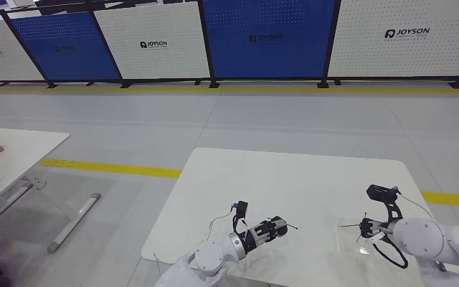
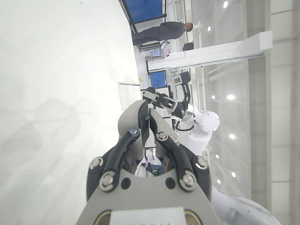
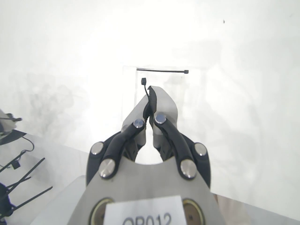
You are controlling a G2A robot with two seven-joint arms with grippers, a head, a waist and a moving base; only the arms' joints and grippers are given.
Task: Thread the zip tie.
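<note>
My right gripper is shut on a black zip tie, whose square head sticks out past the fingertips. It hovers over a clear plate on which a second zip tie lies flat. In the top view this gripper is at the table's near right. My left gripper is at the near middle, shut on another thin black zip tie that pokes out toward the right arm. In the left wrist view its fingers are pressed together, with the right gripper beyond them.
The white table stretches away from both arms. A spare black zip tie lies on the clear plate below the right gripper. A second white table stands at the far left, and blue and white panels line the back.
</note>
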